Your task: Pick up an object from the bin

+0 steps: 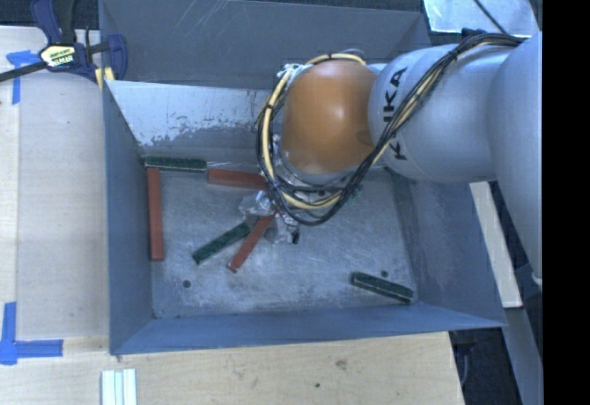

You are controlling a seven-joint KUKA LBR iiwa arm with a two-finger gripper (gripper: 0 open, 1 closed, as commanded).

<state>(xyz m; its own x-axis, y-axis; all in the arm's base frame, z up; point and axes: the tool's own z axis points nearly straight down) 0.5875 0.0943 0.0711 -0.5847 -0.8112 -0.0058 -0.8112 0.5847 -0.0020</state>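
Note:
My gripper [269, 212] is low in the middle of the bin, mostly hidden under the arm's orange cover. Its tip sits at the upper end of a red-brown stick [245, 252] that lies slanted on the floor. A dark green stick [219, 244] lies slanted just left of that one, almost touching it. Another red-brown stick [234, 178] lies flat just behind the gripper, its right end hidden by the arm.
A dark green stick [173, 164] lies along the back wall at the left. A long red-brown stick [155, 214] runs down the left wall. One more green stick [381, 286] rests near the front right corner. The arm covers the bin's right back part.

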